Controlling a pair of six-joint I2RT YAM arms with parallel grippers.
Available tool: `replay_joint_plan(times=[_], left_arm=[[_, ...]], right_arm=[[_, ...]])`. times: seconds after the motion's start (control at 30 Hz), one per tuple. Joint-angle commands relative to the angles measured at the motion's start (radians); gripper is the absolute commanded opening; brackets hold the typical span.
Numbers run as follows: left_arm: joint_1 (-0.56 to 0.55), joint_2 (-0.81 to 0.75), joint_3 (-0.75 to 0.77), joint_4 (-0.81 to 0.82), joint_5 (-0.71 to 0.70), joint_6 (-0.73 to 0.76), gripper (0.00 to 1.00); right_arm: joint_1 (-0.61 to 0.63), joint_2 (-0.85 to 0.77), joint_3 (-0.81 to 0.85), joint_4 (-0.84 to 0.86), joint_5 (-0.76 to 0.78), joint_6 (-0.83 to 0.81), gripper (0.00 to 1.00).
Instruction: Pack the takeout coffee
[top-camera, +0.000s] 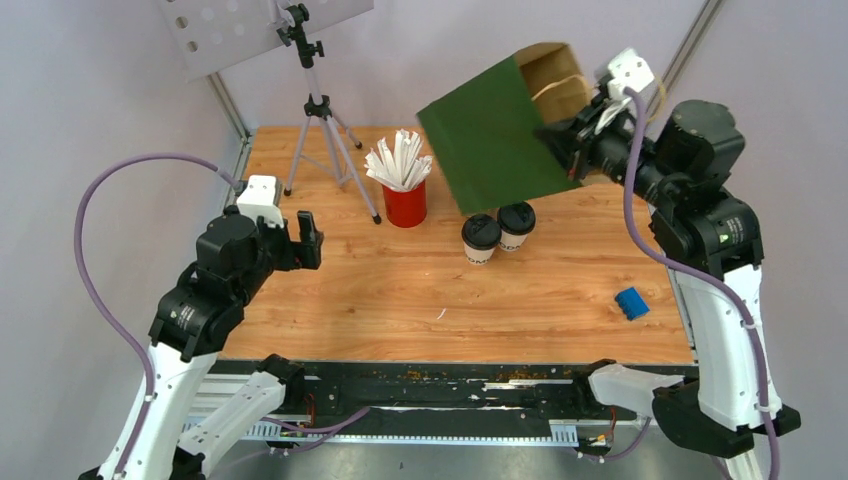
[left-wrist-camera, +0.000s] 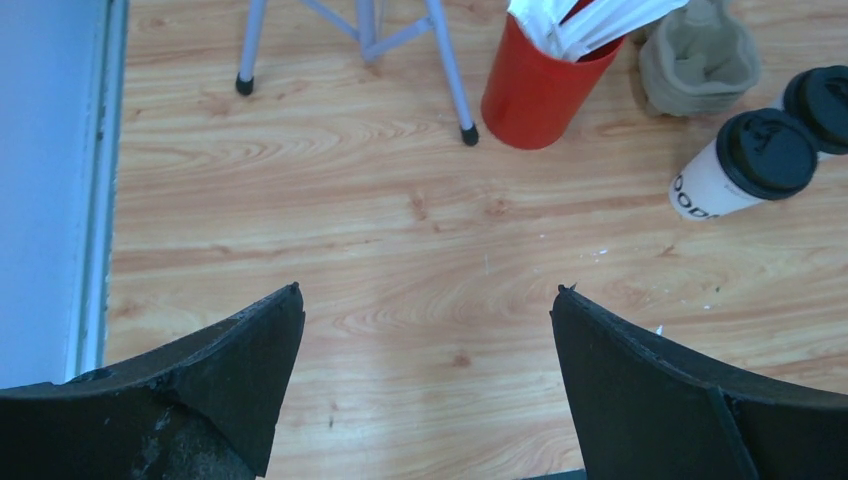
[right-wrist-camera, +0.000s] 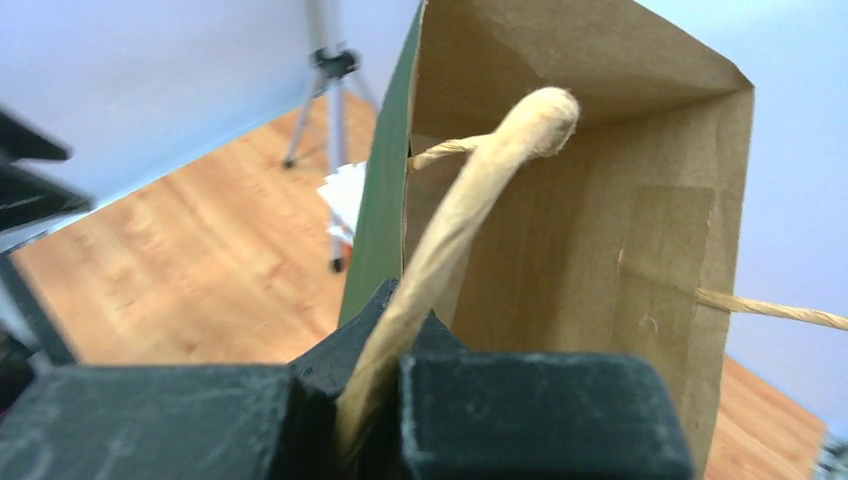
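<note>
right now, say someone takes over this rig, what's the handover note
Right gripper: shut on the twine handle of the green paper bag, which hangs tilted in the air over the back right of the table.
Left gripper: open, empty, over bare wood at the left.
Coffee: left cup and right cup, lids on, upright, side by side mid-table in front of the bag.
Done: bag lifted.
Left: both cups into the bag.

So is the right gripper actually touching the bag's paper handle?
Touching. The right wrist view shows the paper handle of the green bag clamped in the shut right gripper, with no gap on either side.
</note>
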Motion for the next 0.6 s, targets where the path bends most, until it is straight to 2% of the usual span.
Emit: replay_joint_plan(times=[0.0, 0.1, 0.3, 0.43, 0.57], left_arm=[[-0.002, 0.034, 0.066, -0.106, -0.079, -0.029, 1.00], [-0.002, 0.052, 0.142, -0.180, -0.049, -0.047, 1.00], [-0.002, 0.025, 0.209, -0.195, 0.022, -0.064, 1.00], [-0.002, 0.026, 0.178, -0.184, -0.023, -0.096, 1.00], [-0.002, 0.020, 0.098, -0.107, -0.029, -0.175, 1.00]], right_arm=[[0.147, -0.049, -0.060, -0.012, 0.014, 0.040, 0.00], [0.240, -0.073, -0.125, -0.010, 0.022, 0.046, 0.00], [0.470, -0.071, -0.223, -0.014, 0.132, 0.035, 0.00], [0.605, -0.028, -0.233, -0.030, 0.213, -0.025, 0.00], [0.660, 0.021, -0.221, -0.076, 0.230, -0.133, 0.00]])
